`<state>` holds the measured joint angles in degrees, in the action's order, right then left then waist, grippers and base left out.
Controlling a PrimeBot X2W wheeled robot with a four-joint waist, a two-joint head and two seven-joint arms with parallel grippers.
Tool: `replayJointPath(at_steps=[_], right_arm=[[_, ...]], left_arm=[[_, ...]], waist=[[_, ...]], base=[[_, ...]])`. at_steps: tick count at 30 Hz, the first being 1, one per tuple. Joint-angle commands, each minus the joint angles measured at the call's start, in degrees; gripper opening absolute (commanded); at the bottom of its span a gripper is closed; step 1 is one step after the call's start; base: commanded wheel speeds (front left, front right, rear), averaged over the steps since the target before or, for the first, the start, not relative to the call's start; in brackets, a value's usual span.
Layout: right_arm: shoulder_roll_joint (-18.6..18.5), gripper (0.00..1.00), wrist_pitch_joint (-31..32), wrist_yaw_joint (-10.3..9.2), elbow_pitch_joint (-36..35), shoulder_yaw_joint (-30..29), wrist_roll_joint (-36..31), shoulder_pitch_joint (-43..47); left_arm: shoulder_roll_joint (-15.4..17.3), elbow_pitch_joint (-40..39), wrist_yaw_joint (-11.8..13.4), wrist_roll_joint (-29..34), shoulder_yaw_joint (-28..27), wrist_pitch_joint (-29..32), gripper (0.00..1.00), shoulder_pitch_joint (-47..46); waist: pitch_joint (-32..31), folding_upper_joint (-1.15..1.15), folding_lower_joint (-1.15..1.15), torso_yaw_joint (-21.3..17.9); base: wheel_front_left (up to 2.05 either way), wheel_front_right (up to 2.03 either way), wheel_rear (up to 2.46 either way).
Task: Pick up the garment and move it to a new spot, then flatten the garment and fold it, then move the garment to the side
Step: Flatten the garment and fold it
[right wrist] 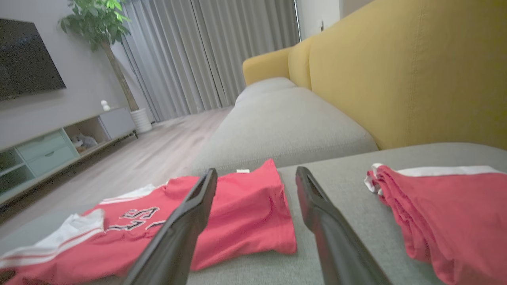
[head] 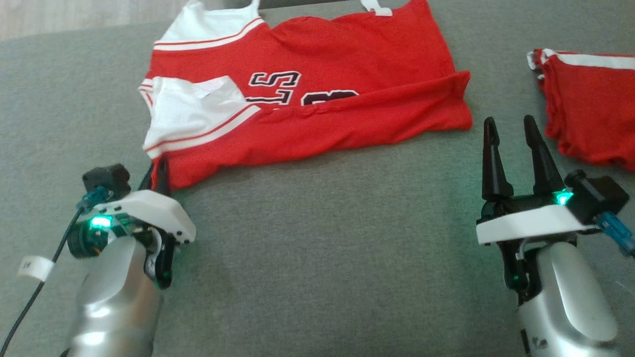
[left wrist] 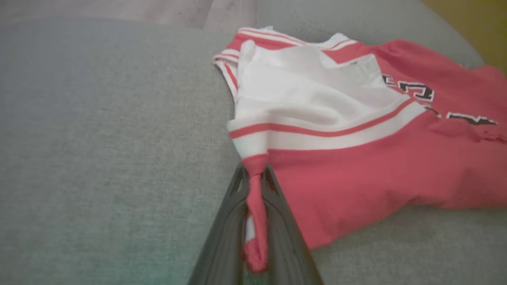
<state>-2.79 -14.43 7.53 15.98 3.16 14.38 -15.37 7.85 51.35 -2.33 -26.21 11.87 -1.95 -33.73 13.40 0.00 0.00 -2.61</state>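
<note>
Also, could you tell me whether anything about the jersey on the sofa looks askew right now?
Yes. The red jersey lies crooked and rumpled, folded over itself so the lower part of its black lettering is hidden, and its near corner is twisted into a thin rope pinched in the left claw.

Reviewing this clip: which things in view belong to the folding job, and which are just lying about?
In the job:
red and white jersey
left gripper, shut on the jersey's near corner
right gripper, open, beside the jersey
grey seat cushion under it

Lying about:
second red garment at right
yellow sofa back
potted plant
television
</note>
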Motion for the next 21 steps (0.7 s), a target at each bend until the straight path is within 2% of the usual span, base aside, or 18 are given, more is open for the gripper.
replayJointPath(at_steps=[1,7,13,17,21], right_arm=[[-0.09,1.0,0.26,-0.04,-0.56,0.58,-1.13,-2.88],[-0.09,1.0,8.21,-0.04,7.18,-3.67,-5.44,-9.95],[-0.09,1.0,16.37,-0.04,17.97,-8.29,-8.44,-17.74],[-0.09,1.0,20.84,-0.04,25.56,-10.65,-13.41,-21.53],[-0.09,1.0,22.8,-0.04,29.9,-10.96,-15.26,-23.82]], left_arm=[[1.67,-2.48,0.05,0.62,-1.25,-1.85,0.0,-1.59],[1.31,-9.59,-1.94,1.67,0.38,-7.96,0.0,-3.95],[1.52,-15.61,-2.51,2.69,2.24,-8.34,0.0,-4.87],[1.3,-18.91,-2.94,2.76,3.52,-7.86,0.0,-4.59],[1.19,-21.04,-3.41,2.44,4.47,-7.44,0.0,-4.23]], waist=[[-0.19,0.0,0.0,0.75],[0.42,0.0,0.0,2.92],[1.29,0.0,0.0,4.43],[1.86,0.0,0.0,5.18],[2.52,0.0,0.0,5.72]], base=[[0.0,0.0,0.0],[0.0,0.0,0.0],[0.0,0.0,0.0],[0.0,0.0,0.0],[0.0,0.0,0.0]])
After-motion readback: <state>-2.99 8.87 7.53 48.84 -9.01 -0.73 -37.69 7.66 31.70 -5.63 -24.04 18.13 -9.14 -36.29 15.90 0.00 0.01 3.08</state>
